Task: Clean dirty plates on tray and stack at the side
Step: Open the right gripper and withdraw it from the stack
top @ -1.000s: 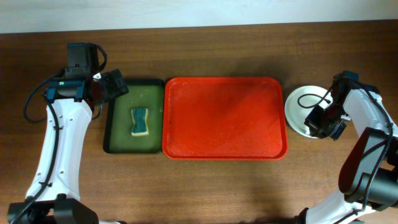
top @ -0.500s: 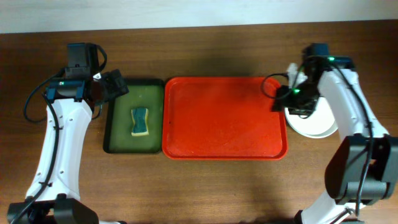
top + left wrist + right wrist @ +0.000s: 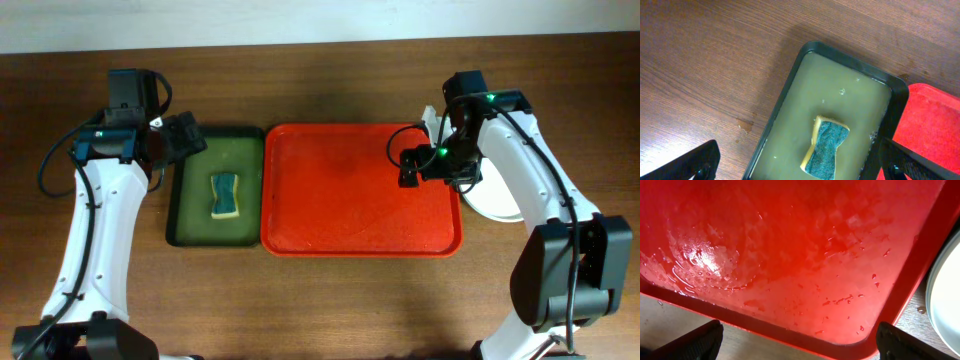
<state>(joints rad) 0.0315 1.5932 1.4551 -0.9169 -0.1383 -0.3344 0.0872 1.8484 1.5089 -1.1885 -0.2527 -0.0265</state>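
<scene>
Plates (image 3: 492, 203) lie stacked beside the bare tray (image 3: 340, 190), toward the bench's right edge. The right gripper (image 3: 410, 167) is held spread and empty above the tray. It is best withdrawn high, so the stack is not nudged.

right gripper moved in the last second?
Yes. The right gripper went left, from over the plates beside the red tray to above the tray's right end.
</scene>
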